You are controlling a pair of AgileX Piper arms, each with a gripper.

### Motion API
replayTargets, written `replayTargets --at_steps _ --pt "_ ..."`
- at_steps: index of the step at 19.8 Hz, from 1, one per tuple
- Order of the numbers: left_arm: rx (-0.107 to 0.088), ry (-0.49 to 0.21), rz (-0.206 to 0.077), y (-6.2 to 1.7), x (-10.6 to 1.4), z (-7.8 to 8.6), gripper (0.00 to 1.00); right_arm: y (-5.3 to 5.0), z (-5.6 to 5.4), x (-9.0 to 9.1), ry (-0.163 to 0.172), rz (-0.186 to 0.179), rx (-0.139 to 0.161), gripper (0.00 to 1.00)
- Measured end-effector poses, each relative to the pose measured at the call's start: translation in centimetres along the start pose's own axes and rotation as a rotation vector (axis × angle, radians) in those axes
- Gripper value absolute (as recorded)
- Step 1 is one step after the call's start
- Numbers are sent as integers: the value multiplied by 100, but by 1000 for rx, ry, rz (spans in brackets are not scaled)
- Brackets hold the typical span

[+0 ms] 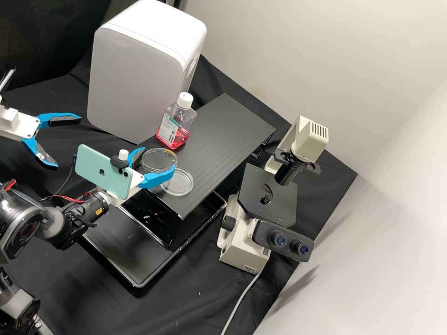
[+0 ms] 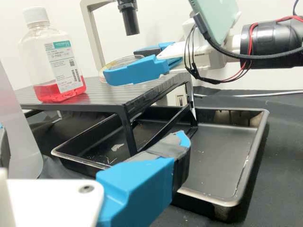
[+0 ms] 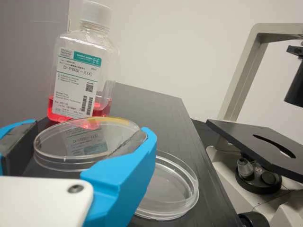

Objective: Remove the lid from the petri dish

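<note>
My right gripper (image 1: 148, 167) is shut on the clear round petri dish lid (image 1: 159, 159), one blue finger on each side of its rim. In the right wrist view the lid (image 3: 87, 142) sits between my fingers (image 3: 125, 175), held just above the black platform. The open dish base (image 3: 165, 187) lies on the platform beside the lid, at the platform's front edge (image 1: 179, 181). The left wrist view shows the right gripper (image 2: 142, 66) holding the lid (image 2: 118, 61). My left gripper (image 1: 55, 138) hangs open and holds nothing, well to the left of the platform.
A bottle of red liquid (image 1: 174, 122) stands on the raised black platform (image 1: 223, 135) behind the lid. Under the platform lies a black tray (image 1: 139, 251). A microscope (image 1: 274, 204) stands to the right, and a white box (image 1: 139, 60) at the back.
</note>
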Motion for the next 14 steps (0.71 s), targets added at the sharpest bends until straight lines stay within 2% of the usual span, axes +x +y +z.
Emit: replayTargets --at_steps 7,11,14 --pt "0 0 0 0 0 0 100 -28 -3 3 -1 -10 1 0" --pt "0 0 0 0 0 0 100 -96 37 20 -20 -38 -4 0" --pt "-2 0 0 0 0 0 100 -104 43 26 -17 -33 -6 0"
